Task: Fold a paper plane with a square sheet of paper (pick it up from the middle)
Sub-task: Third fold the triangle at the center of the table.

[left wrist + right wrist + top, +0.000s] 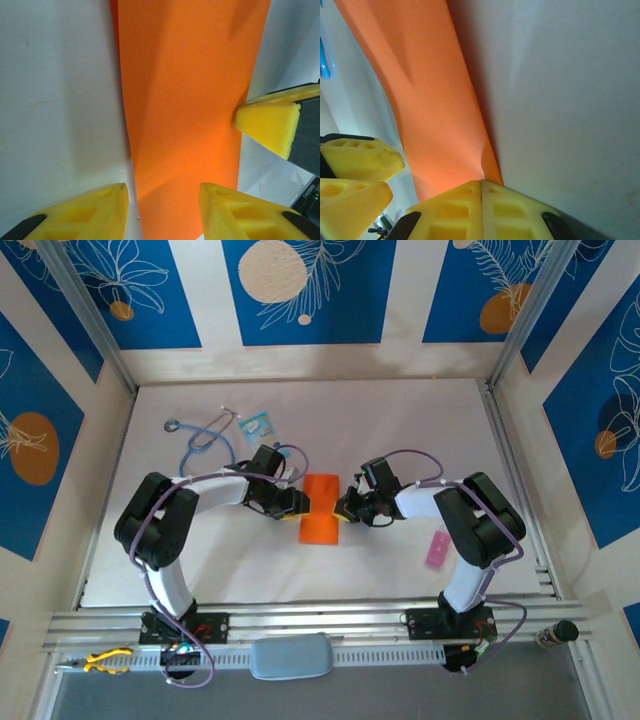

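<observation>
From above, the thin bright orange square sheet of paper (321, 510) lies mid-desk and reads as a narrow rectangle. The left end effector (296, 502) is at its left edge and the right end effector (346, 508) at its right edge. The white desk (400, 420) is bare in front of and behind the sheet. A blue-tubed stethoscope (205, 443) and a small light-blue packet (257, 423) sit at the far left, well apart from it. A small pink flat strip (437, 550) lies just beside the right arm.

The wrist cameras give the close detail. The left one has the left end effector's yellow fingers (85, 212) apart, with the sheet's near end running between them. The right end effector's yellow tip touches the sheet's right edge.

The right wrist camera has its own fingers (455, 210) pressed together. The sheet tapers into their seam and is apparently pinched there, though the contact is hard to make out. A dark shadow under that edge puts the paper a little off the desk.
</observation>
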